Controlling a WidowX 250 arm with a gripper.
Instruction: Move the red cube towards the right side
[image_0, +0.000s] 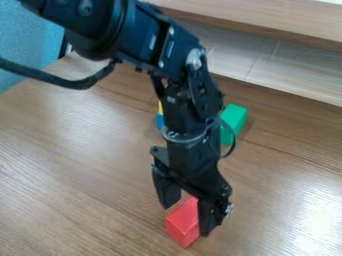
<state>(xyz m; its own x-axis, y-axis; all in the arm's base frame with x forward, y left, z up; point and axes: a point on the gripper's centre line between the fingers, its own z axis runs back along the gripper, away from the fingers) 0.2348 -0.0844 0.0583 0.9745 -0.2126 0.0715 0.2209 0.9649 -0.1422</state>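
- red cube (179, 229): rests on the wooden tabletop (80, 165), near six o'clock in the camera view, one corner aimed toward six.
- pincer (186, 220): hangs down over the cube with its fingers spread, one to the cube's eleven o'clock side, the other along its two o'clock side, hiding part of it; whether either finger touches it, one cannot tell.
- black arm (143, 37): comes in from eleven o'clock and slants down toward six.
- green block (234, 118): stands partly behind the arm, at one o'clock from the cube and well apart from it.
- blue and yellow thing (159, 120): mostly hidden behind the arm, at twelve o'clock from the cube.
- black cable (73, 84): loops in toward ten o'clock.
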